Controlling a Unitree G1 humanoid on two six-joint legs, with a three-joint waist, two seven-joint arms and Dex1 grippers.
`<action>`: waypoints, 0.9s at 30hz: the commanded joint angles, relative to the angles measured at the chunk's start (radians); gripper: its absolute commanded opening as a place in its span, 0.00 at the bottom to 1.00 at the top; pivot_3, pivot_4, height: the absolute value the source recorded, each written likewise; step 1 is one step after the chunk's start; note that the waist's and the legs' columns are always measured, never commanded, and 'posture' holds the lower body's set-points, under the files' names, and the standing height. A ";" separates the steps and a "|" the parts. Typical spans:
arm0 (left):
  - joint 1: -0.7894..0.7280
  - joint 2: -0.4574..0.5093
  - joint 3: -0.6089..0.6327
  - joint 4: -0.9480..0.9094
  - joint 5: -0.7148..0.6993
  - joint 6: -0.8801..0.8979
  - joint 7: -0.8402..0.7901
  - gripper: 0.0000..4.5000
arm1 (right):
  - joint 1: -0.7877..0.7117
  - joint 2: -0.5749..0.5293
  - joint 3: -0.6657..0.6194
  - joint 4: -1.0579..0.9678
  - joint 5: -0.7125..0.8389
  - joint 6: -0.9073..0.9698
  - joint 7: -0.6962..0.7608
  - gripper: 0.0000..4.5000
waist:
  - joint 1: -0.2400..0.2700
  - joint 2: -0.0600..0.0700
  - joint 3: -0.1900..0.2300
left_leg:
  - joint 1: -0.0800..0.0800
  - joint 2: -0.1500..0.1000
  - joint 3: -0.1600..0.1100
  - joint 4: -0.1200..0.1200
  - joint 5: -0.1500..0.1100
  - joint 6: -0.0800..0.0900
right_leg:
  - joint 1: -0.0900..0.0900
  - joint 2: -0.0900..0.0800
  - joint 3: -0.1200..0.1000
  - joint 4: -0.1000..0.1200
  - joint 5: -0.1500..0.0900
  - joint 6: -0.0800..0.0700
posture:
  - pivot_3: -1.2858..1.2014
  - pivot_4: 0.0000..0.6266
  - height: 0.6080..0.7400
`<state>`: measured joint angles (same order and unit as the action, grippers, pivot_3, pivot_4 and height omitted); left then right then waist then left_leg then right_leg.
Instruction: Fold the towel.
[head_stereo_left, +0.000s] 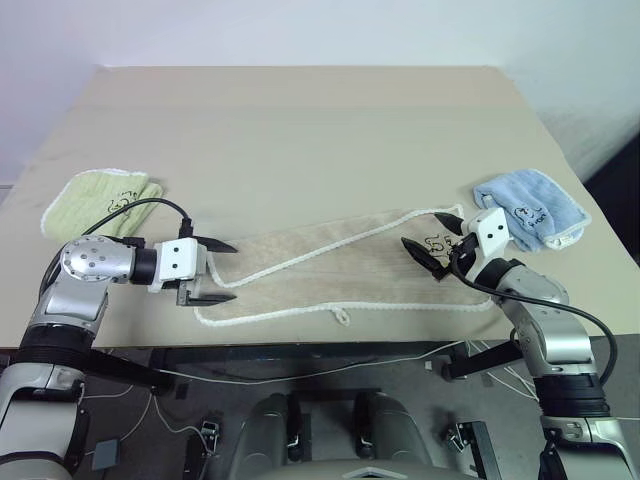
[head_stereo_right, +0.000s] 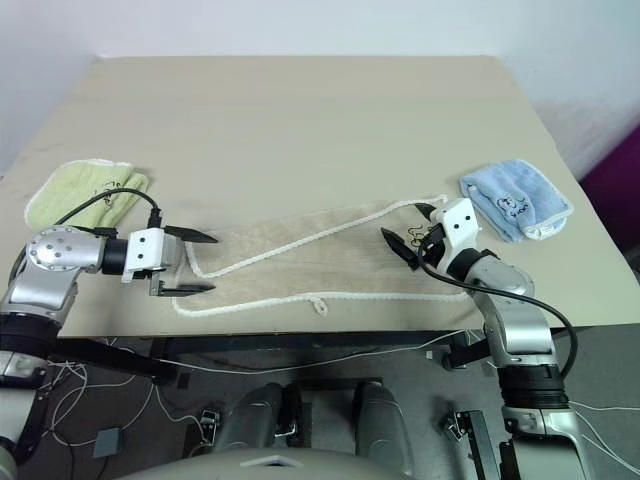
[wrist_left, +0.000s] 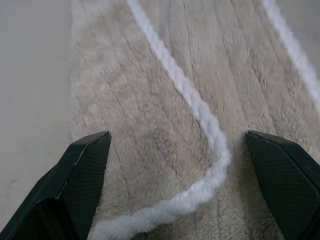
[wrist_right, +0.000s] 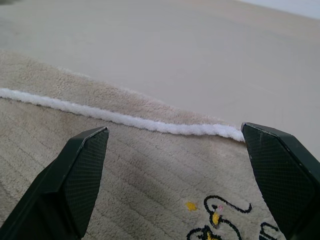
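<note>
Beige counter (head_stereo_left: 300, 130) against a pale wall. Spread flat along the counter's near edge: large tan towel (head_stereo_left: 340, 270), folded lengthwise, white corded edging running diagonally across its top layer, small white loop at its near edge, dark embroidered mark at its right end. Beyond the towel's left end: small light-green folded towel (head_stereo_left: 100, 200). Just past the towel's right end: small light-blue folded towel (head_stereo_left: 530, 207). Hovering at the towel's left end: left gripper (head_stereo_left: 212, 271), jaws wide open, straddling a bend of the edging, gripping nothing. Poised over the towel's right end by the embroidered mark: right gripper (head_stereo_left: 436, 243), jaws wide open, empty.
</note>
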<state>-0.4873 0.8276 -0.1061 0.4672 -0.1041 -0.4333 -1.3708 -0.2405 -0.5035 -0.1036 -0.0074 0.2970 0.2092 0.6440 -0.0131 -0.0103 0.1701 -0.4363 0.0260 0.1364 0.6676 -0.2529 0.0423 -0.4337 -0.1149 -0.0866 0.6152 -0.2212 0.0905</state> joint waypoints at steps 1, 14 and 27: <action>-0.026 0.013 -0.010 0.033 0.039 -0.062 0.012 1.00 | -0.011 0.000 -0.018 -0.034 0.001 -0.026 -0.005 1.00 | 0.001 0.000 0.000 | 0.000 0.000 0.000 0.000 0.000 0.000 | 0.000 0.000 0.000 0.000 0.000 0.000 | 0.52 0.24 1.00; -0.040 0.004 0.006 0.083 -0.001 -0.092 0.009 0.50 | -0.027 0.007 -0.008 -0.016 -0.008 -0.034 -0.001 1.00 | 0.000 0.000 0.000 | 0.000 0.000 0.000 0.000 0.000 0.000 | 0.000 0.000 0.000 0.000 0.000 0.000 | 0.52 0.24 1.00; 0.020 -0.007 0.069 -0.006 -0.177 0.099 -0.053 0.00 | -0.045 0.004 -0.001 -0.001 -0.024 -0.044 0.008 1.00 | 0.000 0.000 0.000 | 0.000 0.000 0.000 0.000 0.000 0.000 | 0.000 0.000 0.000 0.000 0.000 0.000 | 0.52 0.24 1.00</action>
<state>-0.4679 0.8182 -0.0771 0.4946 -0.2487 -0.3578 -1.4298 -0.2635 -0.4961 -0.1022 0.0042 0.2769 0.1947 0.6464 -0.0129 -0.0102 0.1701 -0.4363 0.0262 0.1362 0.6680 -0.2529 0.0425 -0.4333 -0.1147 -0.0866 0.6154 -0.2213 0.0907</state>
